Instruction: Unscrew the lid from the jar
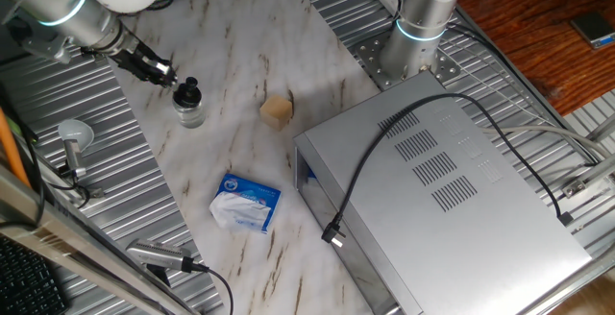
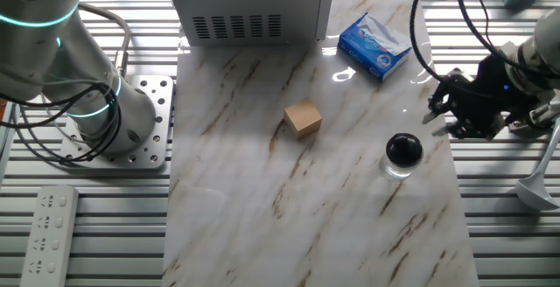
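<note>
The small clear glass jar [image 1: 190, 114] stands upright on the marble tabletop with its black knob-topped lid [image 1: 188, 90] on it. In the other fixed view the jar [image 2: 403, 166] and lid [image 2: 404, 149] sit near the table's right edge. My gripper [image 1: 169, 72] is just up and left of the lid, close to it but apart. In the other fixed view the gripper [image 2: 435, 108] is up and right of the lid, and its black fingers look spread and empty.
A tan cube [image 1: 276, 111] sits right of the jar. A blue-and-white packet [image 1: 246, 202] lies nearer the front. A large grey metal box [image 1: 442, 190] with a black cable fills the right side. The arm's base [image 1: 423, 17] is at the back.
</note>
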Robot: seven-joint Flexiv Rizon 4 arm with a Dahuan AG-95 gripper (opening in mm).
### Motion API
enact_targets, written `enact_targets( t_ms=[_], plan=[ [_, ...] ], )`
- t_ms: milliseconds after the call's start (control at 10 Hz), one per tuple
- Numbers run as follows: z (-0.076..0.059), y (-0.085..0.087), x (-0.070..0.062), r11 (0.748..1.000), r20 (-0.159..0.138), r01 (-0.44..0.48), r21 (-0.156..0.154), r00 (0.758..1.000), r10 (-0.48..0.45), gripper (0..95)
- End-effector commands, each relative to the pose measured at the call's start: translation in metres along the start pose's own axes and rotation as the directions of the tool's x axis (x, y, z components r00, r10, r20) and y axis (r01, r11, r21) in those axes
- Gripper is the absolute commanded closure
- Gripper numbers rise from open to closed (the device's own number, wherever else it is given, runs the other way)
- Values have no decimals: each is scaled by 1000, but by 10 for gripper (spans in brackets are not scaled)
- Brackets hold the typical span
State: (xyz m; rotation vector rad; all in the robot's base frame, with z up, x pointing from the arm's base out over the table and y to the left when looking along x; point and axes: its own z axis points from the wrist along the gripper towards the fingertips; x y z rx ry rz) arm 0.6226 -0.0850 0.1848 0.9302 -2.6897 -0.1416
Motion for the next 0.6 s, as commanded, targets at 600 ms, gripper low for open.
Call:
enact_targets(
  t_ms=[600],
  plan=[
    [-18, 23, 14, 998, 59, -34, 52, 998, 31, 950]
  ],
)
